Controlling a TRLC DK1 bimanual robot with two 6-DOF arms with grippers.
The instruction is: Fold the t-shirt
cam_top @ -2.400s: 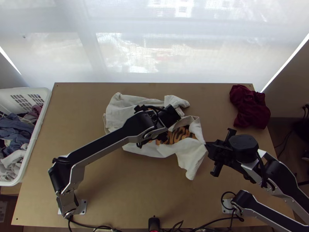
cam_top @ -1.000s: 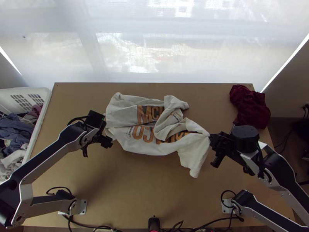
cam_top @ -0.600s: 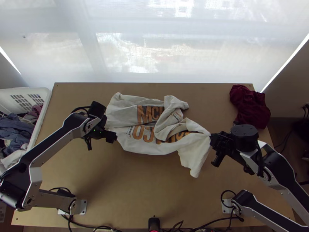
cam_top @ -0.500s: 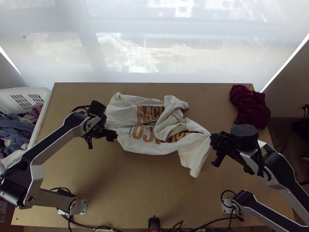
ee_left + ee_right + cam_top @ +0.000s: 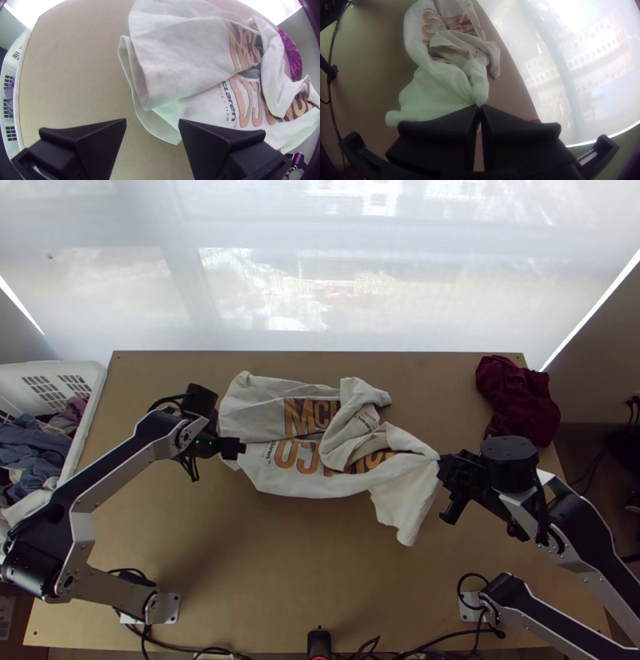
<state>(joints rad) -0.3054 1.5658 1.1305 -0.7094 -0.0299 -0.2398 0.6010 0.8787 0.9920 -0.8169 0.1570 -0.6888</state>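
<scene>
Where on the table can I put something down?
There's a big bare patch of table between the white t-shirt and the near edge, and a smaller one between the shirt and the dark red cloth. It's crowded where the right gripper pinches the shirt.

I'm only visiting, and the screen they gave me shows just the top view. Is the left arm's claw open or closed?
Observer: Open. The left gripper has its two fingers well apart, with tabletop visible between them.
Operator: And the other claw, is it really pinching anything?
Observer: Yes. The fingertips of the right gripper come together on a gathered bit of the white T-shirt.
Operator: What's the shirt's edge like near the left claw?
Observer: It gapes: a fold stands open there between layers of cloth.
</scene>
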